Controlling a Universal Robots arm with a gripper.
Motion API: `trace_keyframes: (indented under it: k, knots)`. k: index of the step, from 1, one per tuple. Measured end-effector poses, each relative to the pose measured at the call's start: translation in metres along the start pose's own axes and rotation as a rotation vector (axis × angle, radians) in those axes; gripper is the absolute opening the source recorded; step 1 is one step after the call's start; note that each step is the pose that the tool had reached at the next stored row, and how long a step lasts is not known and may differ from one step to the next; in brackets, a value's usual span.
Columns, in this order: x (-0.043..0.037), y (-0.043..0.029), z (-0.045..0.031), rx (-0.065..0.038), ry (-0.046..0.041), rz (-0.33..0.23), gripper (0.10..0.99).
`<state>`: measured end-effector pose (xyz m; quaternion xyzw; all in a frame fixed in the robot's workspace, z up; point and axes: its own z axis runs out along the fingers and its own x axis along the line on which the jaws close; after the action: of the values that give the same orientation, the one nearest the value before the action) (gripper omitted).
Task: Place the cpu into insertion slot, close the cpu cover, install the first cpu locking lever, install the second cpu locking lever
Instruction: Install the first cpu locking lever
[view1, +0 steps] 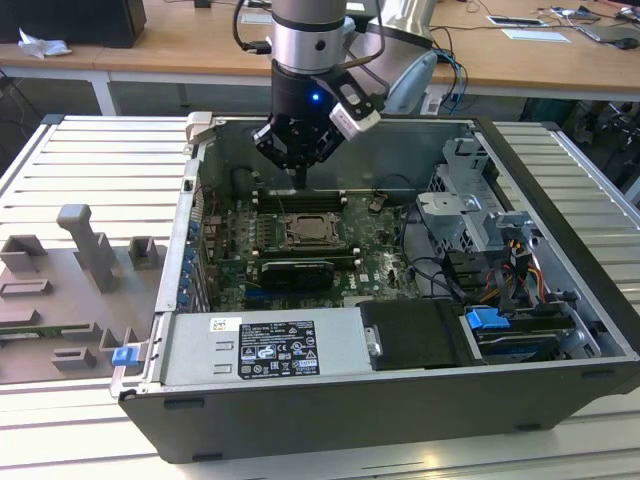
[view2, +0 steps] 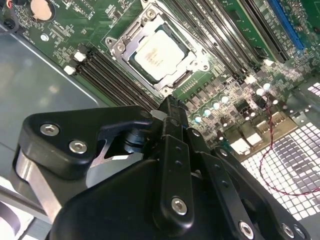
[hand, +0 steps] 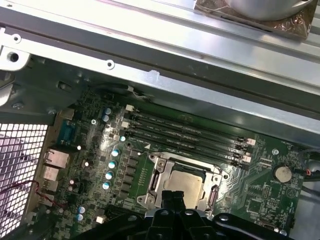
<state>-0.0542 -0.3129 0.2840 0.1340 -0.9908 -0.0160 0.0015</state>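
Note:
The cpu, a silver-grey square chip, lies in the insertion slot on the green motherboard. The cpu cover, a silver metal frame, lies flat around the chip. In the exterior view the cpu sits mid-board inside the open case. My gripper hangs just above and behind the socket, fingers shut together with nothing between them. In both wrist views the gripper's black fingers point at the edge of the socket, and in the first the gripper hides part of the cpu.
Long black memory slots flank the socket. A ribbed black card lies in front of it, then the power supply. A drive cage with cables fills the exterior view's right. A grey fixture stands outside the case.

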Motion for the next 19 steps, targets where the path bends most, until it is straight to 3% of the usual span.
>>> trace_keyframes:
  k: [5, 8, 12, 17, 19]
  knots:
    - [0.0023, 0.0006, 0.0003, 0.000, -0.0001, 0.003, 0.106]
    - [0.0026, 0.0006, 0.0019, 0.000, -0.0011, 0.034, 0.106]
    - [0.0068, 0.0016, 0.0091, 0.000, -0.0027, 0.065, 0.106]
    - [0.0248, 0.0064, 0.0128, 0.000, -0.0077, 0.065, 0.106]
    - [0.0383, 0.0101, 0.0145, -0.002, -0.0090, 0.066, 0.106]
